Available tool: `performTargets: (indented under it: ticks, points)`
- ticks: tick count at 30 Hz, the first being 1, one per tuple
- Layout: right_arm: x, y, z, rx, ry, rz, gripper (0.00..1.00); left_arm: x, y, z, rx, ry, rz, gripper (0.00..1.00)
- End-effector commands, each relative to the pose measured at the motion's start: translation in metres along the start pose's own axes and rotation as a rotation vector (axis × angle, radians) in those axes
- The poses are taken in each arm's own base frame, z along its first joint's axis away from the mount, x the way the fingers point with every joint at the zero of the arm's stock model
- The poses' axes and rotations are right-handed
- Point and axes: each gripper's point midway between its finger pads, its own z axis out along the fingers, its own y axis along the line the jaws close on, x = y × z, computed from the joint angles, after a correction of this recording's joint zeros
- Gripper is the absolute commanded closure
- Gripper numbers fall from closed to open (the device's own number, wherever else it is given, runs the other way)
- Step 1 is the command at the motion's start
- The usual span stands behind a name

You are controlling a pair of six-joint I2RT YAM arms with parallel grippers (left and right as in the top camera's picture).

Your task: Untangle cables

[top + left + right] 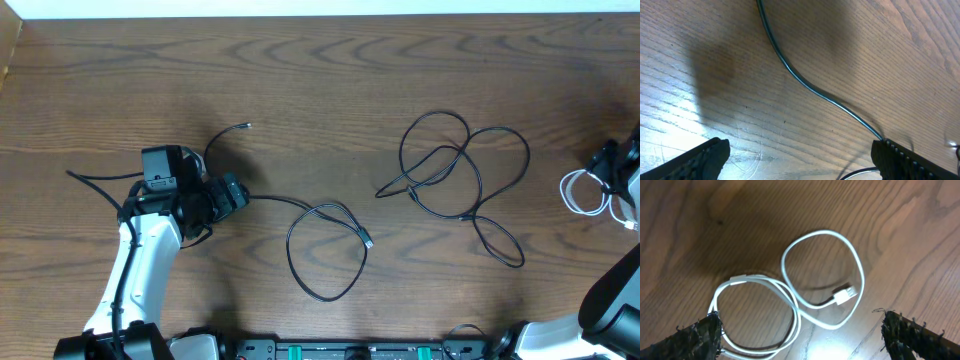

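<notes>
My left jaws: open, black cable (812, 91) passing beneath on the bench (320, 60)
My right jaws: open above the looped white cable (790, 291), holding nothing
Risk: I pinch two strands together, tightening loops

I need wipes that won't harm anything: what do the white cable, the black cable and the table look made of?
White cable: smooth, slightly glossy plastic or rubber jacket, bending in soft loops. Black cable: similar jacket, bluish sheen along it. Table: wood or wood-look laminate, visible grain, mild glare; cannot tell which.
</notes>
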Motion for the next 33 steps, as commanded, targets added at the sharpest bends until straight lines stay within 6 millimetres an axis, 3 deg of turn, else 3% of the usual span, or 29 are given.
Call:
performTargets:
  ticks: [1,4,7,11,17,23,33]
  points:
    - [-0.001,0.0,-0.001,-0.012,0.007,0.016,0.01,0.002,0.004,0.002,-0.015,0.008,-0.004,0.04]
    - [0.002,0.006,-0.001,-0.051,0.02,0.02,0.01,0.002,0.004,0.002,-0.015,0.008,-0.004,0.04]
    - [0.01,0.033,-0.005,-0.209,0.071,0.02,0.01,0.002,0.004,0.002,-0.015,0.008,-0.004,0.04]
    - [0.026,0.083,-0.026,-0.517,0.174,0.018,0.01,0.002,0.004,0.002,-0.015,0.008,-0.004,0.04]
    - [0.062,0.122,-0.059,-0.756,0.322,-0.048,0.01,0.002,0.004,0.002,-0.015,0.008,-0.004,0.04]
    - [0.101,0.146,-0.071,-0.781,0.345,-0.279,0.01,0.002,0.004,0.002,-0.015,0.008,-0.004,0.04]
    - [0.132,0.155,-0.06,-0.581,0.281,-0.465,0.01,0.002,0.004,0.002,-0.015,0.008,-0.004,0.04]
